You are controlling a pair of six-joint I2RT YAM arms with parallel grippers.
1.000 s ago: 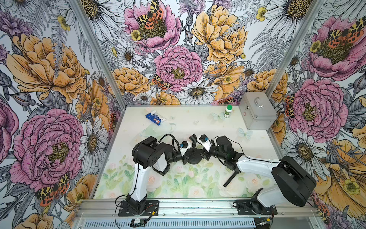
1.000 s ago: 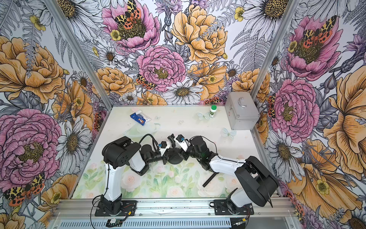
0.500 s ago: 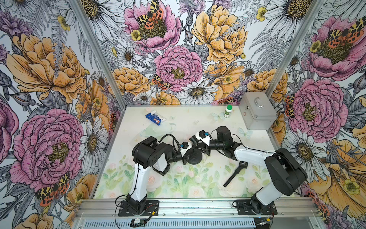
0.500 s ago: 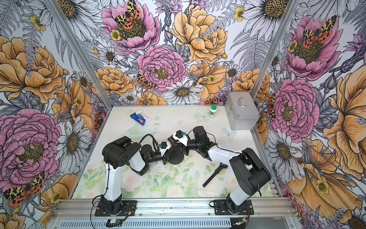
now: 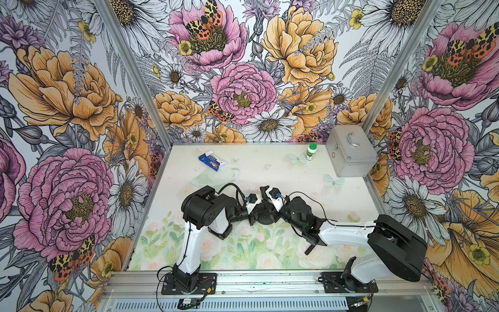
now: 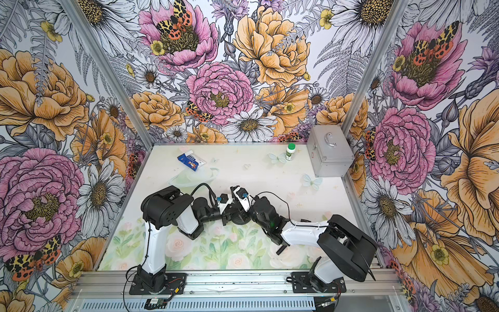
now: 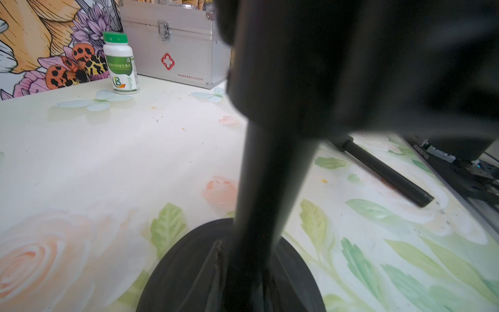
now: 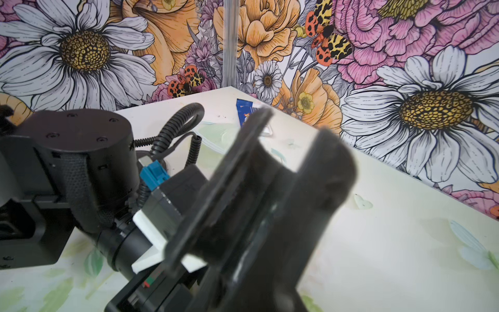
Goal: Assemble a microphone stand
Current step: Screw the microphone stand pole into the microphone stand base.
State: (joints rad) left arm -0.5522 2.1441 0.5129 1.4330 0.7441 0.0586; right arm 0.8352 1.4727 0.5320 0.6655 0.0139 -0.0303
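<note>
Table (image 8: 378,243): blue packet (image 8: 243,109), R-wrist, not L.

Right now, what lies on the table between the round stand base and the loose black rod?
Nothing. In the left wrist view the tabletop between round base and loose rod is bare, printed leaves only.

Floral mural walls (image 5: 243,89); aluminium corner posts (image 5: 136,73); pastel floral tabletop (image 5: 270,173); even light.
</note>
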